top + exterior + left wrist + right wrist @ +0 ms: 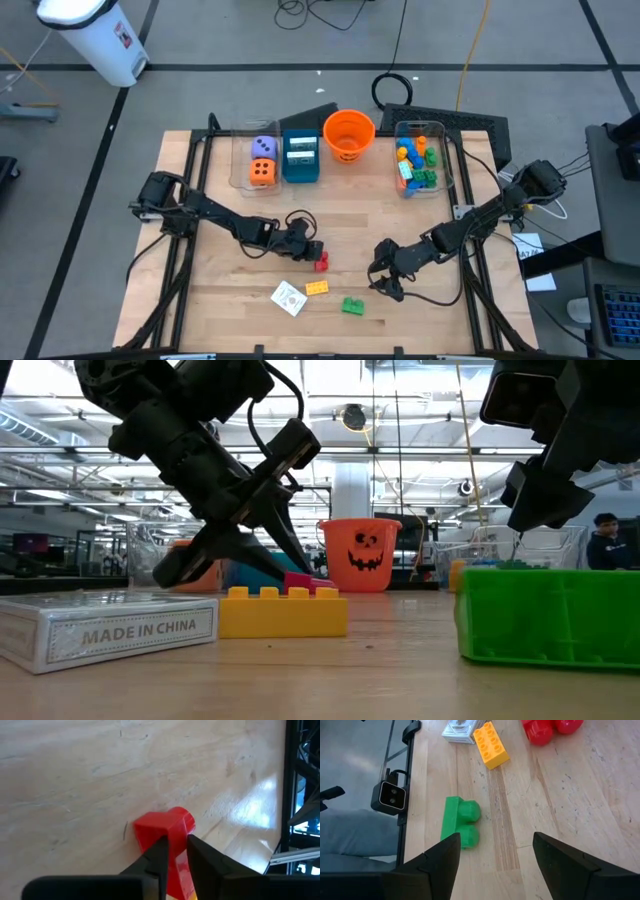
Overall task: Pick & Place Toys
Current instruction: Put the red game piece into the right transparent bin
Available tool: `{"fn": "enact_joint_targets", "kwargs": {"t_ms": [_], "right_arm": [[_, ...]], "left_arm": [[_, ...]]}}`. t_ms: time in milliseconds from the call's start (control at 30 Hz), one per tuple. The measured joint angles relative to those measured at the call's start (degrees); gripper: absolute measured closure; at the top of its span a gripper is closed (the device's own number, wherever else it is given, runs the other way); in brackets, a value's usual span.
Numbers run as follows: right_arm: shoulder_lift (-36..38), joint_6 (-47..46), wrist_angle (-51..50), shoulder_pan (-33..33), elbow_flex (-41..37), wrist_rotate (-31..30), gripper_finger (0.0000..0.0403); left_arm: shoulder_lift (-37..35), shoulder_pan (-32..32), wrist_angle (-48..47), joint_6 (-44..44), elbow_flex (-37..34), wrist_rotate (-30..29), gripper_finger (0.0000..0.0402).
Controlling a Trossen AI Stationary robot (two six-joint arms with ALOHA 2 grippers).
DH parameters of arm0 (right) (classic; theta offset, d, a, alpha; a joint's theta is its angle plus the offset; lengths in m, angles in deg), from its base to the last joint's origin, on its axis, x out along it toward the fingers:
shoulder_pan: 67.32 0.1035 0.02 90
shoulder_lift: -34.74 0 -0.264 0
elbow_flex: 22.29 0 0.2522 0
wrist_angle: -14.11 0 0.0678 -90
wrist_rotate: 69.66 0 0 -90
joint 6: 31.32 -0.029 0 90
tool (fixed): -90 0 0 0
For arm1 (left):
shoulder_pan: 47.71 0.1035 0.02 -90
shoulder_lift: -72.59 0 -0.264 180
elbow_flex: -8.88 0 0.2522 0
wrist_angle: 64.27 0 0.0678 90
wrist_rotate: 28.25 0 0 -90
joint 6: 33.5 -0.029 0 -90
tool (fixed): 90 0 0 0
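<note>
Left hand clamps a red brick on the wooden surface, in front of the orange bucket.

The left hand (176, 851) is low on the surface (210, 300), its two dark fingers (155, 857) pinched on the red brick (165, 827), which rests on the wood. Taking the orange bucket (348, 135) at the back edge as the landmark: the red brick (320, 261) lies well in front of it, slightly to its left; the yellow brick (316, 288), the white card pack (288, 298) and the green brick (352, 306) lie farther forward still, near the front edge. The right hand (383, 283) hovers in front of the bucket and to its right, fingers spread and holding nothing, near the green brick (460, 822). Left of the bucket stand a teal box (300, 158) and a clear bin holding a purple die (263, 148) and an orange die (262, 172); right of it, another clear bin (420, 128) holds mixed bricks.
</note>
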Motion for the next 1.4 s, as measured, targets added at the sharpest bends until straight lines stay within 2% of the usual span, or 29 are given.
{"fn": "enact_joint_targets", "kwargs": {"t_ms": [367, 633, 833, 933, 1133, 1300, 1400], "right_arm": [[0.00, -0.02, 0.02, -0.11, -0.02, -0.02, 0.0161], [0.00, -0.02, 0.13, -0.20, -0.02, -0.02, 0.0161], [0.00, -0.04, 4.11, -0.64, -0.04, 0.03, 0.0161], [0.02, -0.77, 8.38, -1.86, -0.09, 0.14, 0.0161], [0.02, -3.13, 20.34, -5.55, -0.09, 0.32, 0.0161], [0.02, -3.07, 34.01, -9.55, -0.09, 0.18, 0.0161], [0.02, -2.80, 40.88, -12.73, -0.09, -1.21, 0.0161]], "left_arm": [[-0.04, 1.04, 0.52, -1.87, 0.02, 0.35, 0.0361], [0.11, 2.85, 8.46, -7.39, -0.13, 3.52, 0.0392], [-1.35, 5.15, 17.02, -12.06, -0.12, 7.03, 0.0387], [-5.31, 6.65, 19.47, -17.23, -0.02, 7.08, 0.0384], [-18.34, 8.68, 20.27, -35.83, 0.38, 5.40, 0.0394], [-28.83, 9.05, 14.63, -45.81, 2.18, -0.69, 0.0387], [-32.09, 8.84, 10.33, -50.65, 5.03, -3.74, 0.0395]]}}
